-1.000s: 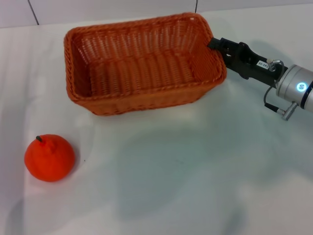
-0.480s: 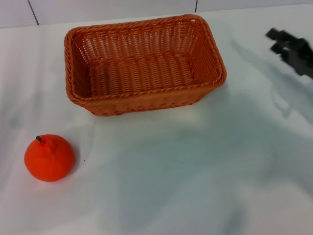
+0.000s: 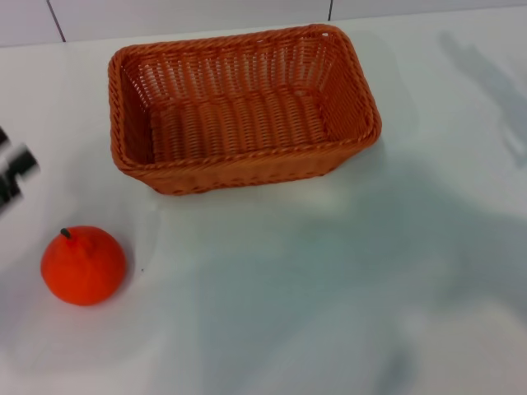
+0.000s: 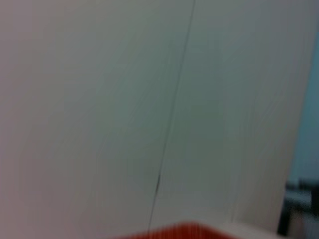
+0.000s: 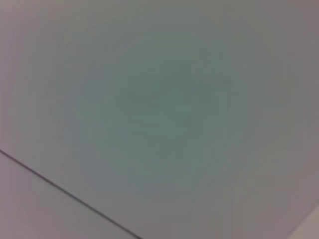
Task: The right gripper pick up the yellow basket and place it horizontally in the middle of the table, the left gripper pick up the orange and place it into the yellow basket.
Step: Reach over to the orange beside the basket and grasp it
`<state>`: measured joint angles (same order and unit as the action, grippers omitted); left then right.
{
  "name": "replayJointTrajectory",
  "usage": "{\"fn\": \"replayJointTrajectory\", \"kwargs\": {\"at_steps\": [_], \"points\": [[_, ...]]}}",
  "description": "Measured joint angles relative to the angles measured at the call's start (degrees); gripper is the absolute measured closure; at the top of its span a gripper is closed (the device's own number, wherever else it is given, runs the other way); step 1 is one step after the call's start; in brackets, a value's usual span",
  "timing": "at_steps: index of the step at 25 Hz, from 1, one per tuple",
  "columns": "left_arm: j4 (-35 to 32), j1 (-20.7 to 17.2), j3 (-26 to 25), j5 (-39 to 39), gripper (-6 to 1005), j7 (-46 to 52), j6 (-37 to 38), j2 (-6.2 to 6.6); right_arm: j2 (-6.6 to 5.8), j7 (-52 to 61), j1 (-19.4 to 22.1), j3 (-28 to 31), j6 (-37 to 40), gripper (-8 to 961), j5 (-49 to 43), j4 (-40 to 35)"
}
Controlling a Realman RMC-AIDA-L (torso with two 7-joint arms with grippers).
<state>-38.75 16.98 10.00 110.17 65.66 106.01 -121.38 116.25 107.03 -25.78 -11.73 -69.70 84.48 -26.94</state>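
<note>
The basket (image 3: 243, 105), an orange-brown woven wicker rectangle, stands empty with its long side across the far middle of the white table (image 3: 329, 271). The orange (image 3: 83, 264) sits upright on the table at the near left, its dark stem on top, apart from the basket. My left gripper (image 3: 10, 173) shows only as a blurred dark shape at the left edge, a little beyond the orange and not touching it. My right gripper is out of view. An orange-red edge (image 4: 174, 231) shows in the left wrist view; I cannot tell what it belongs to.
A pale wall with dark seams (image 3: 56, 20) runs behind the table. A faint shadow (image 3: 494, 74) lies on the table at the far right. The right wrist view shows only a plain pale surface with one seam line (image 5: 65, 194).
My right gripper let go of the basket's right end and withdrew to the right, out of view. The basket stayed put. My left gripper has come in at the left edge.
</note>
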Motion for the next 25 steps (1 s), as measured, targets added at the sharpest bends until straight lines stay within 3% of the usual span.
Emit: {"fn": "replayJointTrajectory", "kwargs": {"at_steps": [4, 9, 15, 20, 25], "points": [[-2.2, -1.6, -1.1, 6.2, 399, -0.2, -1.9, -0.53, -0.3, 0.1, -1.1, 0.4, -0.3, 347, 0.0, -0.5], [-3.1, -3.4, -1.4, 8.0, 393, -0.5, -6.3, -2.1, -0.29, -0.3, -2.6, 0.4, 0.5, 347, 0.1, -0.1], [-1.9, -3.9, -0.8, 9.5, 386, -0.7, -7.0, -2.31, -0.11, -0.4, -3.5, 0.1, 1.8, 349, 0.1, 0.2], [0.5, -2.6, -0.2, 12.8, 207, -0.8, -6.4, -2.11, 0.2, -0.5, -3.9, 0.0, 2.6, 349, 0.0, 0.3], [4.2, -1.5, 0.8, 13.0, 113, -2.7, -11.1, -2.27, 0.81, -0.5, -3.9, -0.1, 2.3, 350, -0.1, 0.5]]}}
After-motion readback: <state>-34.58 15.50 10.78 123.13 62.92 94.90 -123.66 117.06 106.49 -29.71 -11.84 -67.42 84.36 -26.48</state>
